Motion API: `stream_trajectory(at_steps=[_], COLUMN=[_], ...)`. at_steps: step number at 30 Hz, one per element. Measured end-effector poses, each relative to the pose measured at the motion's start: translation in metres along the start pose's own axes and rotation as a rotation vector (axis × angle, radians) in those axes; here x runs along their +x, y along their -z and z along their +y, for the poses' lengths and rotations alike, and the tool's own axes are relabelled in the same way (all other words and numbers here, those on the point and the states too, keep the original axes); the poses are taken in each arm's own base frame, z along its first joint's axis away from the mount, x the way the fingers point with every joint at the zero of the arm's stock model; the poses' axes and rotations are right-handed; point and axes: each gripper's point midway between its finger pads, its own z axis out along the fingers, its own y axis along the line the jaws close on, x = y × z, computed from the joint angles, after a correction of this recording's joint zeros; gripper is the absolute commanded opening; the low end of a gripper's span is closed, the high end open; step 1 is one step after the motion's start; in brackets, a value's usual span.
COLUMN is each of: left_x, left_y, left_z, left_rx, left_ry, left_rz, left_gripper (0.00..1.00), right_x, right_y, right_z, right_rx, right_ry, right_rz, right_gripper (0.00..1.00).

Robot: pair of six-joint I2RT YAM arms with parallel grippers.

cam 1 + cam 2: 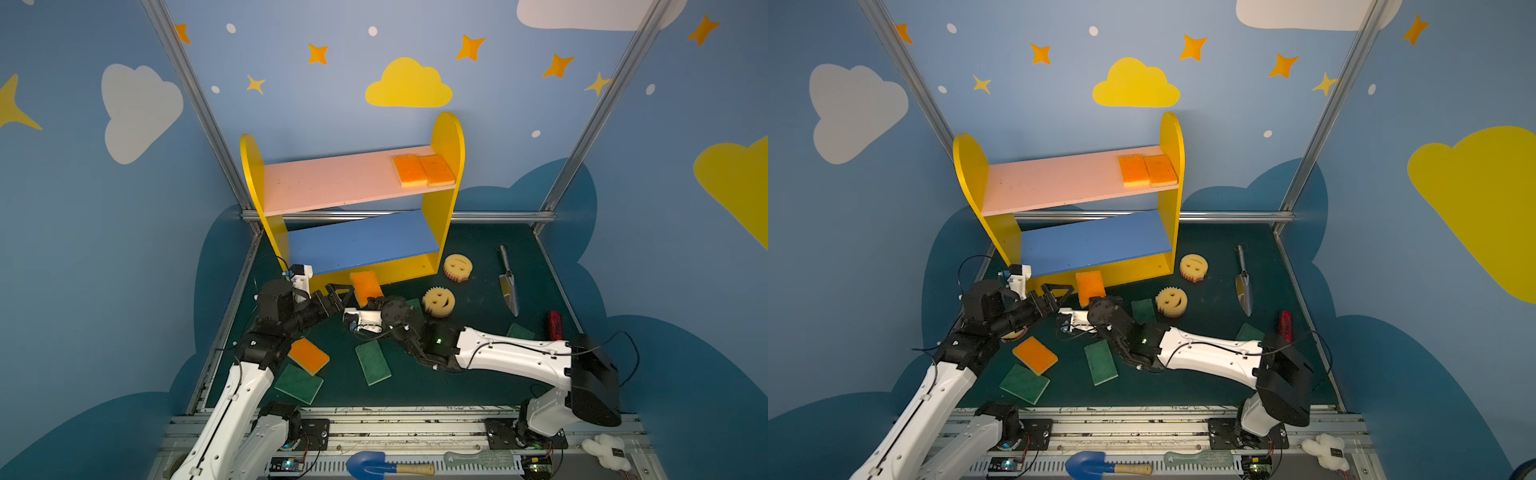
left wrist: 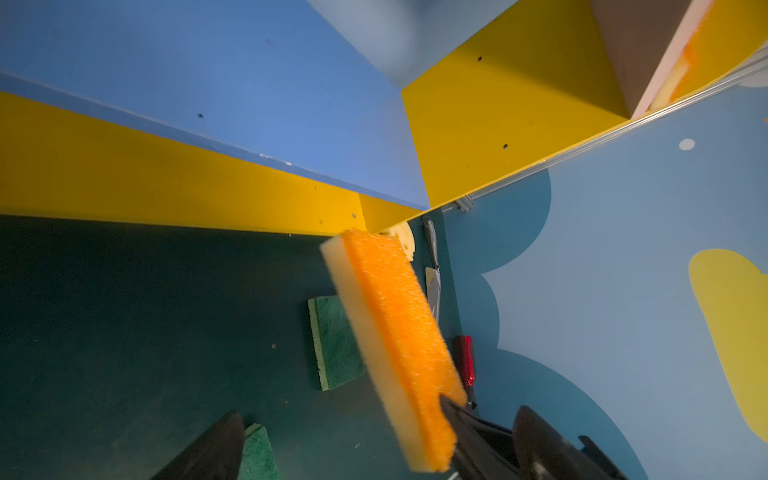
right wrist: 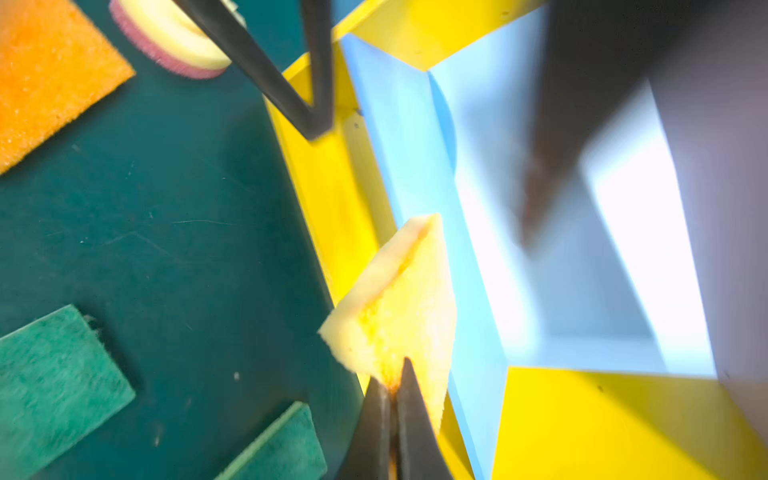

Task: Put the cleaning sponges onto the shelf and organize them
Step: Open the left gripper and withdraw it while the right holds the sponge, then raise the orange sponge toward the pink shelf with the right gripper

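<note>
Orange-topped sponge point(image 3: 399, 307): light, soft. My right gripper point(image 3: 392, 386) pinches one corner; my left gripper point(image 1: 338, 295) gapes empty. Mid-edge hold probably steadier.

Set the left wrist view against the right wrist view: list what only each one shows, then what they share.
Only the left wrist view: the held sponge seen from its orange face, a silver trowel and a red tool. Only the right wrist view: a second orange-topped sponge flat on the mat, and a round sponge showing its pink layer. Both: the right gripper shut on the held sponge, the shelf, its blue board, green-topped sponges and the mat.
</note>
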Motion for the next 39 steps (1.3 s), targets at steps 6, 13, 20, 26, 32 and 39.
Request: stream_trajectory(at_steps=[6, 13, 20, 26, 32, 39], left_x=[0.012, 0.030, 0.029, 0.040, 0.050, 0.052], left_y=[0.004, -0.006, 0.000, -0.004, -0.012, -0.022], left_z=[0.031, 0.059, 0.055, 0.072, 0.091, 0.099], left_rx=[-0.064, -0.102, -0.065, -0.098, -0.129, -0.141], left_ry=[0.040, 0.108, 0.081, 0.093, 0.108, 0.116], left_rz=[-0.058, -0.041, -0.088, -0.073, -0.058, -0.042], left_gripper=[0.99, 0.99, 0.99, 0.99, 0.99, 0.99], right_x=[-0.002, -0.009, -0.046, -0.068, -0.070, -0.059], right_y=[0.047, 0.085, 0.095, 0.071, 0.028, -0.013], right_z=[-0.049, -0.096, -0.164, -0.216, -0.257, -0.283], right_rx=[0.075, 0.163, 0.253, 0.312, 0.313, 0.301], right_ry=[-0.090, -0.091, -0.071, -0.045, -0.038, -0.036], right_rz=[-0.042, -0.107, -0.184, -0.201, -0.177, -0.139], right_gripper=[0.00, 0.00, 0.00, 0.00, 0.00, 0.00])
